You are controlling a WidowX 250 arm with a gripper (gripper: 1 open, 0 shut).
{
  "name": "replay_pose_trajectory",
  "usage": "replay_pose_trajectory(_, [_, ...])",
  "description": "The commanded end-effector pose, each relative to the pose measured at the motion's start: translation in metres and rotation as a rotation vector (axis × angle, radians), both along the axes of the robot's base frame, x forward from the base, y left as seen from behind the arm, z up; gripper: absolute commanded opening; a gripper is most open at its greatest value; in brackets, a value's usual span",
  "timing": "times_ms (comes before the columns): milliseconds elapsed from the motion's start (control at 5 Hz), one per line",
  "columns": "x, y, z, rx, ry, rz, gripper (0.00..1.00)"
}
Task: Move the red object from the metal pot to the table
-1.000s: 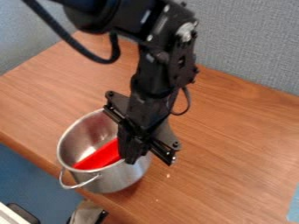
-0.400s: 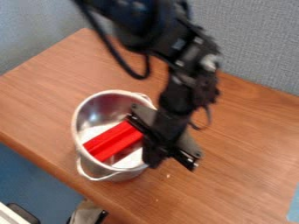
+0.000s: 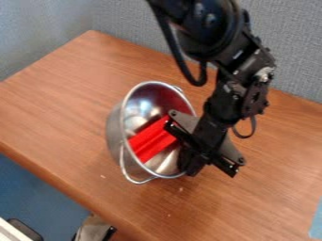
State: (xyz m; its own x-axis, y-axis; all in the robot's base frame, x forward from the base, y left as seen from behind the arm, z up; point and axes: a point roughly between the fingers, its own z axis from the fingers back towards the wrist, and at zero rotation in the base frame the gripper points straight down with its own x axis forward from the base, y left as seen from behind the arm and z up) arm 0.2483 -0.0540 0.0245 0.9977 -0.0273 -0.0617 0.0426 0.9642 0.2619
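Note:
The metal pot (image 3: 136,111) is tipped up on the table (image 3: 63,85), its mouth facing right and toward the camera. The red object (image 3: 153,141) lies slanted inside it, low against the wall. My gripper (image 3: 189,144) comes down at the pot's right rim and is shut; it appears to clamp the rim, with the block's upper end right beside its fingers. The fingertips themselves are hidden by the black bracket and the pot wall.
The table's front edge (image 3: 75,184) runs diagonally from the left to the bottom, close below the pot. The pot's thin wire handle (image 3: 122,168) hangs toward that edge. Bare wood stretches left of the pot and to the right behind the arm (image 3: 208,38).
The gripper has travelled right across the table, and the pot has gone with it and tipped from upright onto its side. The red object has stayed inside the pot.

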Motion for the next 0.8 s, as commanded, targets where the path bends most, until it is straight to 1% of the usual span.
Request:
replay_pose_trajectory(0, [-0.005, 0.009, -0.012, 0.027, 0.032, 0.000, 0.00])
replay_pose_trajectory(400, [-0.009, 0.029, -0.009, 0.075, 0.054, 0.009, 0.00])
replay_pose_trajectory(600, [-0.026, 0.027, -0.004, 0.023, 0.093, 0.064, 0.00])
